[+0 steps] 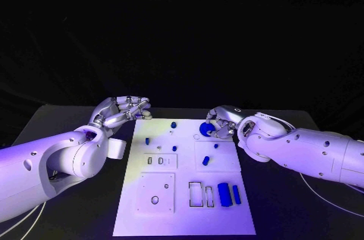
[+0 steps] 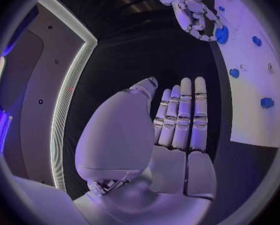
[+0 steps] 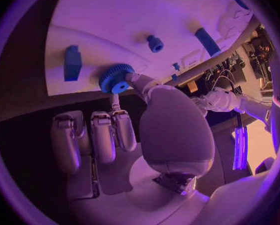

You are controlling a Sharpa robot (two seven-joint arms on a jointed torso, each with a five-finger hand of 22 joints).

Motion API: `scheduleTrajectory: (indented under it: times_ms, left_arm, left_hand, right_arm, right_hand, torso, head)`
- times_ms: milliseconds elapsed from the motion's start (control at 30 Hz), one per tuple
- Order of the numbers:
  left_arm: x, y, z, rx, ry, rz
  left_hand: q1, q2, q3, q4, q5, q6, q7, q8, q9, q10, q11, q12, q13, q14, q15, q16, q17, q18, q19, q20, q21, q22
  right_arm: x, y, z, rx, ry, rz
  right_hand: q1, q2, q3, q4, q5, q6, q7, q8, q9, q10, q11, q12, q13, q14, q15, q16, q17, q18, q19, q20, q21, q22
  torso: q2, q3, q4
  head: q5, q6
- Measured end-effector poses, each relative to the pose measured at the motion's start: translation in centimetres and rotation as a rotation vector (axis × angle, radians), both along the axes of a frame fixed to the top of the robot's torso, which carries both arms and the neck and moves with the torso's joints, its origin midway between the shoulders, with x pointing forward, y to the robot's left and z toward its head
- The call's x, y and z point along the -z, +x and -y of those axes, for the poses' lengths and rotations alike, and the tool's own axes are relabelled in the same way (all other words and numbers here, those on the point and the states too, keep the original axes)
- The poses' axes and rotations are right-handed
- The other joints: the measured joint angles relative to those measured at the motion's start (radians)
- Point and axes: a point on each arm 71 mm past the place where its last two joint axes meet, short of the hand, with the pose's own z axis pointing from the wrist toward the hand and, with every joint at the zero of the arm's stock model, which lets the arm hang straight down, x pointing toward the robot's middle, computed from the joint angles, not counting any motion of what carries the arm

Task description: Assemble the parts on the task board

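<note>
The white task board point(image 1: 182, 219) lies in the middle of the black table. My right hand point(image 1: 225, 122) hovers at the board's far right part and pinches a round blue gear point(image 1: 205, 129) between thumb and a finger. The right wrist view shows the toothed gear point(image 3: 117, 79) held just above the board point(image 3: 109, 20). My left hand point(image 1: 121, 111) hovers off the board's far left corner with nothing in it. In the left wrist view its fingers point(image 2: 183, 115) are stretched out straight, and the right hand point(image 2: 192, 12) with the gear point(image 2: 221, 34) shows beyond.
Several small blue parts lie on the board: a peg point(image 1: 173, 125) at the far end, a piece point(image 1: 204, 160) on the right mid plate, a block point(image 1: 224, 191) and a bar point(image 1: 236, 194) near the front right. Rectangular slots point(image 1: 195, 193) sit beside the block.
</note>
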Motion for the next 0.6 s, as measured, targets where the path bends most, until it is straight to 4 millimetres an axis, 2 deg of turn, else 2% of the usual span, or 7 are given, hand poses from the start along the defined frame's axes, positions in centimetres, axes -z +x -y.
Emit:
scheduleTrajectory:
  times_ms: [233, 300, 433, 600]
  left_arm:
    - [0.0, 0.1, -0.1, -0.003, 0.001, -0.001]
    - [0.0, 0.1, -0.1, -0.002, 0.001, -0.001]
    - [0.1, 0.1, 0.0, 0.000, 0.000, -0.001]
    - [0.0, 0.1, 0.2, 0.003, -0.001, -0.002]
  left_hand:
    - [0.000, 0.000, 0.000, 0.000, 0.000, 0.000, 0.000, 0.000, 0.000, 0.000, 0.000, 0.000, 0.000, 0.000, 0.000, 0.000, 0.000, 0.000, 0.000, 0.000, 0.000, 0.000]
    - [0.000, 0.000, 0.000, 0.000, 0.000, 0.000, 0.000, 0.000, 0.000, 0.000, 0.000, 0.000, 0.000, 0.000, 0.000, 0.000, 0.000, 0.000, 0.000, 0.000, 0.000, 0.000]
    - [0.000, 0.000, 0.003, -0.003, 0.000, 0.000, 0.000, 0.000, 0.000, 0.000, 0.000, 0.000, 0.000, 0.000, 0.000, 0.000, 0.001, 0.000, 0.000, 0.000, 0.000, 0.000]
    - [0.000, 0.000, 0.003, -0.003, 0.000, 0.000, 0.000, 0.000, 0.000, 0.000, 0.000, 0.000, 0.000, 0.000, 0.000, 0.000, 0.001, 0.000, 0.000, 0.000, 0.000, 0.000]
  right_arm:
    - [-1.6, -1.5, -2.8, -0.078, 0.015, 0.083]
    - [-2.0, -2.0, -4.1, -0.108, 0.018, 0.106]
    - [-2.4, -2.6, -6.5, -0.160, 0.018, 0.139]
    - [-2.5, -2.7, -8.6, -0.193, 0.007, 0.165]
  right_hand:
    - [-0.010, -0.005, 0.000, 0.000, -0.005, 0.003, -0.003, 0.000, 0.000, 0.000, 0.000, 0.000, 0.000, 0.000, 0.000, 0.000, 0.000, 0.000, 0.000, 0.000, 0.000, 0.000]
    - [-0.010, -0.005, 0.000, 0.000, -0.006, 0.010, -0.010, 0.000, -0.004, 0.000, 0.000, 0.001, 0.000, 0.000, 0.000, 0.000, 0.000, 0.000, 0.000, 0.000, 0.000, 0.000]
    - [-0.016, -0.011, 0.003, 0.003, -0.010, 0.019, -0.012, -0.005, -0.004, 0.004, -0.004, 0.004, 0.000, 0.000, 0.000, 0.000, 0.000, 0.000, 0.000, 0.000, 0.000, 0.000]
    - [-0.016, -0.011, 0.003, 0.003, -0.014, 0.021, -0.014, -0.009, -0.004, 0.004, -0.004, 0.004, 0.000, 0.000, 0.000, 0.000, 0.000, 0.000, 0.000, 0.000, 0.000, 0.000]
  torso:
    - [-0.001, -0.0001, 0.0000]
    - [-0.001, -0.0002, 0.0007]
    - [-0.001, -0.0011, 0.0013]
    - [0.001, -0.0020, 0.0025]
  head:
    - [0.002, 0.006]
    - [0.002, 0.007]
    - [0.003, 0.008]
    - [0.003, 0.009]
